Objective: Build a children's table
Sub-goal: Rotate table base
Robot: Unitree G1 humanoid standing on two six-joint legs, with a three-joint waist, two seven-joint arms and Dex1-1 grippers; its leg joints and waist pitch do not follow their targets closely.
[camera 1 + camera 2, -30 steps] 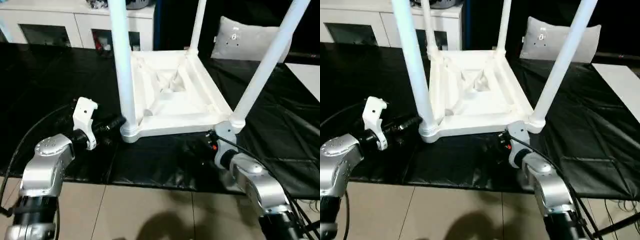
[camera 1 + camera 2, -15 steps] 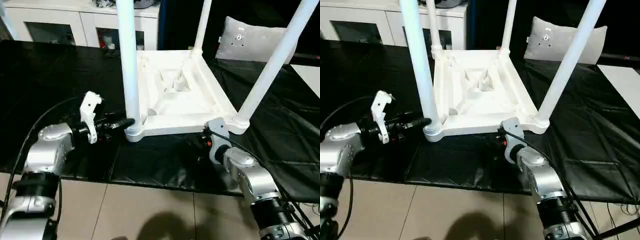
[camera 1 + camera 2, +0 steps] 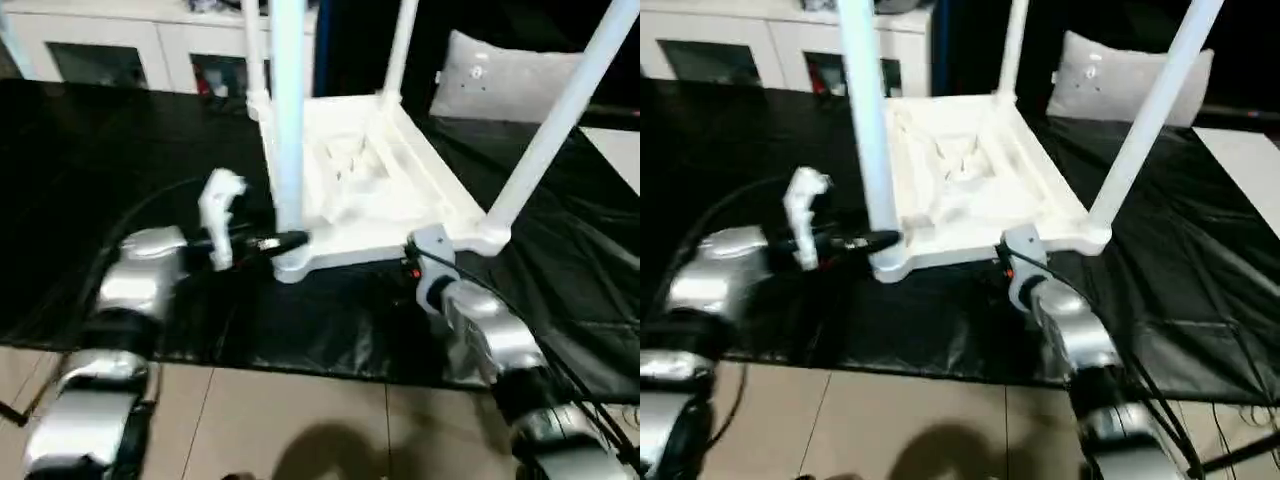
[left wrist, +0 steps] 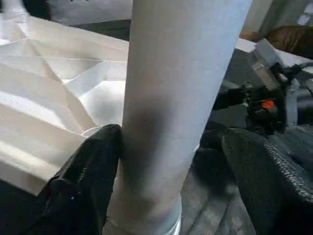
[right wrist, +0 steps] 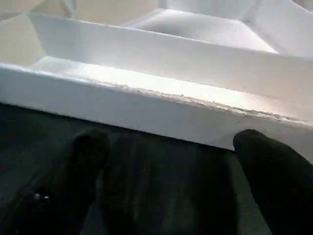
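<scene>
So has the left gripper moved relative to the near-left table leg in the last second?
Yes. The left gripper has pushed in toward the near-left leg: its fingers now straddle the leg's base, where before their tips only reached it from the side.

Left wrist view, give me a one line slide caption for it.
Left gripper open around the near-corner table leg, one finger against it, the upturned tabletop beside.
</scene>
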